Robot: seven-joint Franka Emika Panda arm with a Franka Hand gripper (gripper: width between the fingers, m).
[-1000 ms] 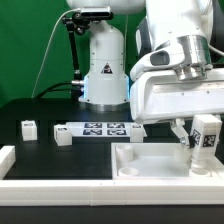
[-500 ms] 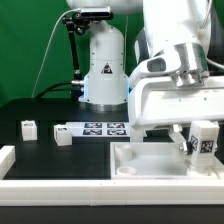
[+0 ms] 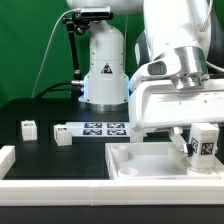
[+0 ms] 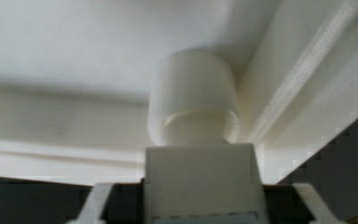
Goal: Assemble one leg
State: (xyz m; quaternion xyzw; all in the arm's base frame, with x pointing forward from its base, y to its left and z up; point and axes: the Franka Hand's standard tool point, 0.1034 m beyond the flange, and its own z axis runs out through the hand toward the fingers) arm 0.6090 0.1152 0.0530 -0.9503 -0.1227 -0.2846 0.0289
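Holding the leg (image 3: 206, 144) upright above a corner of the large white tray-shaped piece (image 3: 135, 158).
The gripper (image 3: 200, 141) is clamping the leg between its fingers at the exterior view's right, with the tag facing outward. The arm is presenting it end-first, its rounded tip pointing into the tray's inner corner, likely because the leg is meant to seat there. Whether the tip is touching the tray cannot be told. Another small post (image 3: 64, 136) is sitting well apart, just beside the marker board (image 3: 100, 128).
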